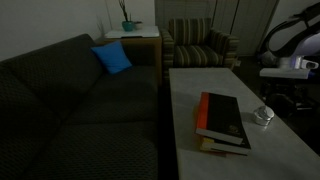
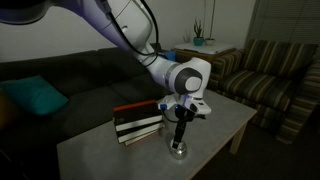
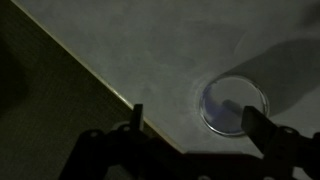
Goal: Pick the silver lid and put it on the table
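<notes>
Well, my gripper (image 3: 195,128) hangs with its jaws apart and nothing between them, well above and to one side of the lid (image 3: 235,105), which sits low on the table (image 3: 130,50) near the books (image 2: 138,122); whether a container is under it I cannot tell. In the wrist view the lid is off-centre, partly under one finger (image 3: 252,125) rather than midway, so I would slide sideways until its rim shows clear of both. Then, I judge, come straight down, stop short of the tabletop, and close gently, as that thin shiny rim may slip.
</notes>
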Robot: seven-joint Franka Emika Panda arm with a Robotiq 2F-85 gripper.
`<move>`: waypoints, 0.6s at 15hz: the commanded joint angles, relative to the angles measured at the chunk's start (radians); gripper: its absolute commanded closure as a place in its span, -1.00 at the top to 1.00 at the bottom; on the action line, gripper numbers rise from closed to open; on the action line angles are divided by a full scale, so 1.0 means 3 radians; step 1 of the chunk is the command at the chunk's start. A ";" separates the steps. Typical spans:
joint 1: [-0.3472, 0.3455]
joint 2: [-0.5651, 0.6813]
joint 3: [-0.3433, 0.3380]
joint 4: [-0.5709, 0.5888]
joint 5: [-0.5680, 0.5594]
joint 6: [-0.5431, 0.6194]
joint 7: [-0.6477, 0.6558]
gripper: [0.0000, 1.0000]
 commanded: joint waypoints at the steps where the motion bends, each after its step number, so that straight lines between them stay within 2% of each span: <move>1: 0.0161 0.0001 -0.0170 -0.0119 -0.0245 0.0540 0.0060 1.00; 5: 0.0344 0.0005 -0.0353 -0.0343 -0.0641 0.1173 0.0002 1.00; 9: 0.0424 0.0010 -0.0446 -0.0575 -0.0923 0.1888 -0.0206 1.00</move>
